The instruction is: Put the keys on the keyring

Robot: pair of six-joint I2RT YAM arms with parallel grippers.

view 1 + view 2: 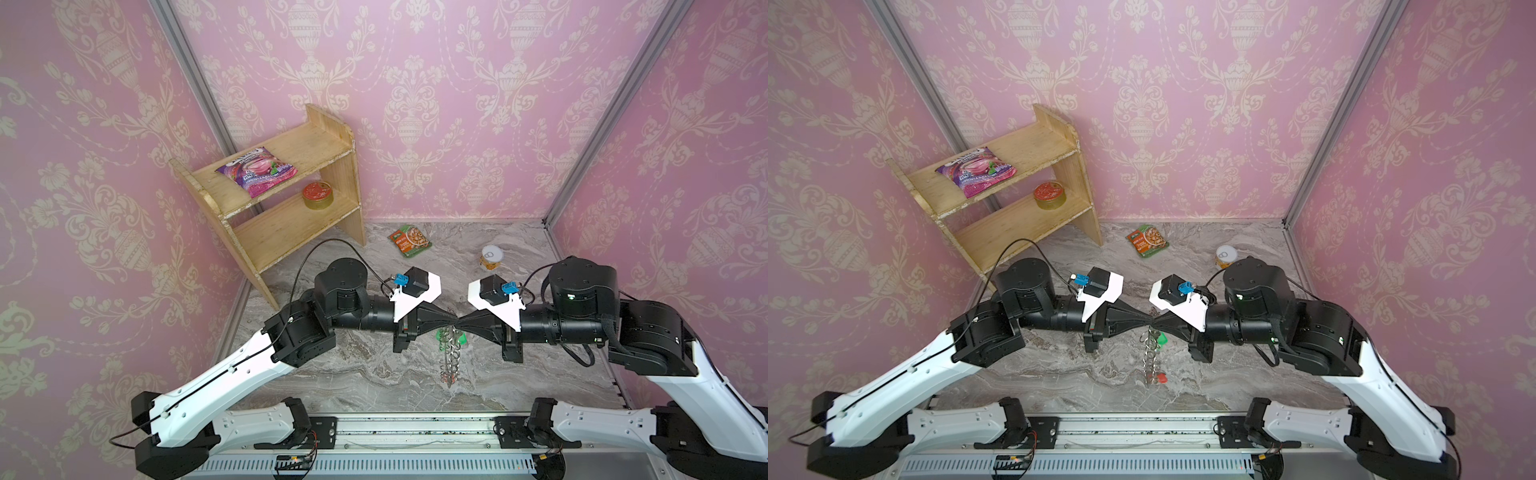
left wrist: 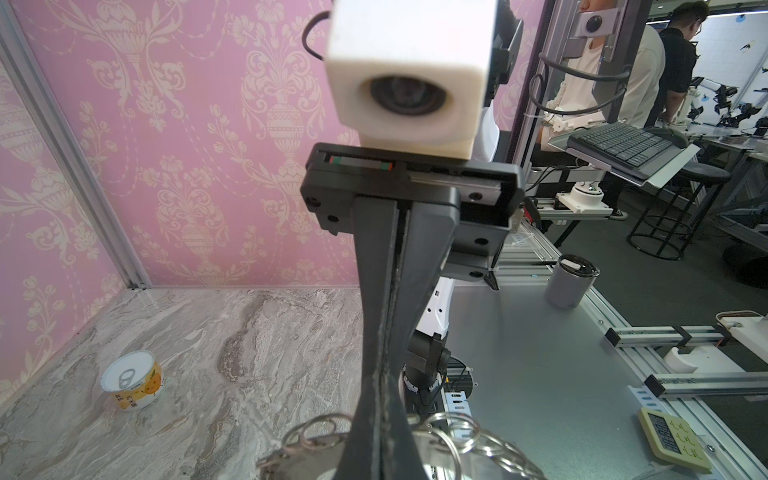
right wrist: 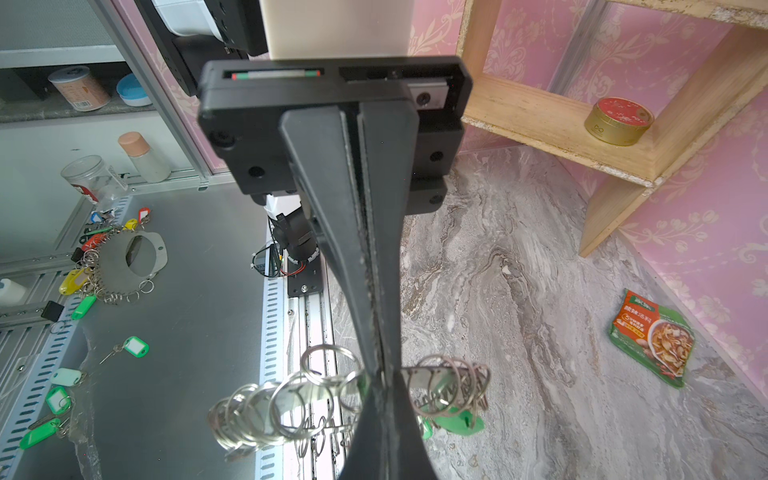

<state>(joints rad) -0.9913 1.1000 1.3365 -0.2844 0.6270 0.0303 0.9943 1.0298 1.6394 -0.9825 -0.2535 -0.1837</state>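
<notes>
Jaws: two sets. The left gripper (image 1: 453, 321) and right gripper (image 1: 462, 323) meet tip to tip in mid-air, both pinched tight on the keyring (image 1: 448, 357).
Keyring: one, hanging edge-on over the surface (image 1: 374, 374).
Keys: two green keys (image 1: 460, 340) and one red key (image 1: 444, 377) on it.
Room: open marble below, walls well apart.
Around: one shelf (image 1: 351, 195) with a purple packet (image 1: 257, 170) and a tin (image 1: 318, 195). One green-orange packet (image 1: 410, 241) and one can (image 1: 491, 257) sit well behind the jaws.

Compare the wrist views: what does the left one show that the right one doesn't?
Only left wrist: a can on the table, plus a keyboard and a timer off it. Only right wrist: the shelf with a tin, a packet, and a green key by the keyring. Both: the keyring's loops, with the left gripper and right gripper shut on it, tip to tip.
</notes>
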